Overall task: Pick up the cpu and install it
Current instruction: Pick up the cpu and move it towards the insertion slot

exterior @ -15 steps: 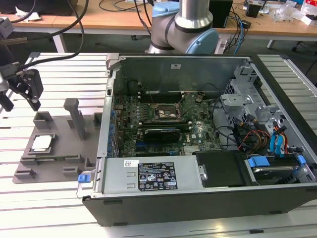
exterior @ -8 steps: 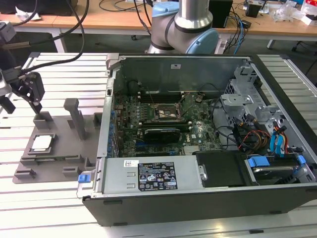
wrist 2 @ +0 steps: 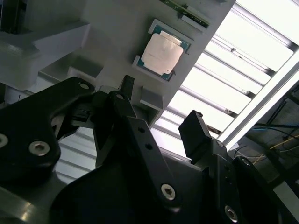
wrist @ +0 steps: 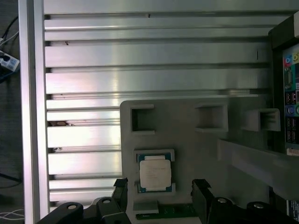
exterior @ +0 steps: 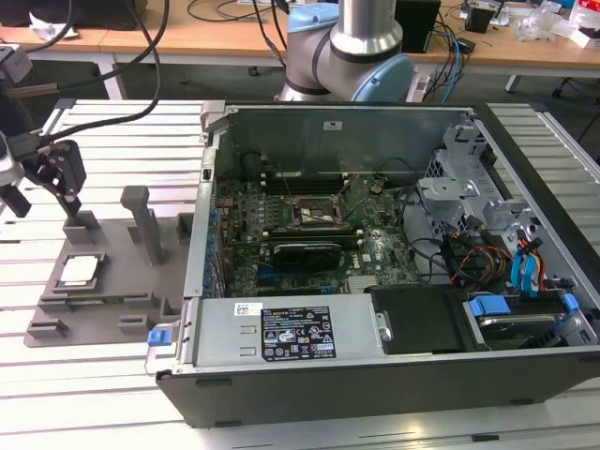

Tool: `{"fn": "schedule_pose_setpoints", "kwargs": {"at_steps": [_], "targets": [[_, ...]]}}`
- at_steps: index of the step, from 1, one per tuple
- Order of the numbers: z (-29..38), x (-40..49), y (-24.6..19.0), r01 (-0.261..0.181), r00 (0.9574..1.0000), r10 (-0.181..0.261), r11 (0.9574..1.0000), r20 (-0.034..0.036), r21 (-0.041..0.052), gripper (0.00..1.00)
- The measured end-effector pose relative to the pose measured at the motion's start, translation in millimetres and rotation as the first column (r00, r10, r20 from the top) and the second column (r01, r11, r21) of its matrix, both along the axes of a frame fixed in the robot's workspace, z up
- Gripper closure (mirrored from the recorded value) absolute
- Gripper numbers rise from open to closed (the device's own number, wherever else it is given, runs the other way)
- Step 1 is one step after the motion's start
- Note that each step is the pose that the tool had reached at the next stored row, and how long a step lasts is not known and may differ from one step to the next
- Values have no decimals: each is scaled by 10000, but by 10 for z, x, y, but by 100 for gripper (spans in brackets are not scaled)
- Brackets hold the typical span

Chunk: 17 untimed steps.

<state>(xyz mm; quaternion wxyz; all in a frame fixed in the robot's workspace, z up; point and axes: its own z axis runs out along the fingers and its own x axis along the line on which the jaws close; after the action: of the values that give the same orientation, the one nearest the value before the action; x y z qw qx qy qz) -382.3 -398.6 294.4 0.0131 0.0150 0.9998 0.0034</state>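
The cpu [exterior: 80, 270] lies flat in a recess of the grey plastic tray [exterior: 112, 300], at the exterior view's left beside the open computer case. Its pale metal top also shows in the second wrist view [wrist 2: 162, 52] and the first wrist view [wrist: 154, 171]. My gripper [exterior: 42, 199] hangs above the tray's far end, short of the chip and apart from it. It is open, and the black fingers [wrist: 120, 187] hang apart with nothing between them. The dark socket [exterior: 319, 214] sits in the middle of the motherboard inside the case.
Upright posts [exterior: 142, 220] rise from the tray close to the gripper. The case wall [exterior: 204, 202] stands between tray and motherboard. Cables and drive cages [exterior: 487, 244] crowd the case's right side. Everything rests on a slatted aluminium table [wrist: 140, 56].
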Motion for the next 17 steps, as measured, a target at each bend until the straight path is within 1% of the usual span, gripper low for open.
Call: {"fn": "schedule_pose_setpoints", "kwargs": {"at_steps": [3,8,17], "targets": [[-33,0,0,-1,10000,1,10000,-1,0,34],[-69,0,0,-1,10000,1,10000,0,0,34],[-119,0,0,-1,10000,1,10000,-1,0,34]]}}
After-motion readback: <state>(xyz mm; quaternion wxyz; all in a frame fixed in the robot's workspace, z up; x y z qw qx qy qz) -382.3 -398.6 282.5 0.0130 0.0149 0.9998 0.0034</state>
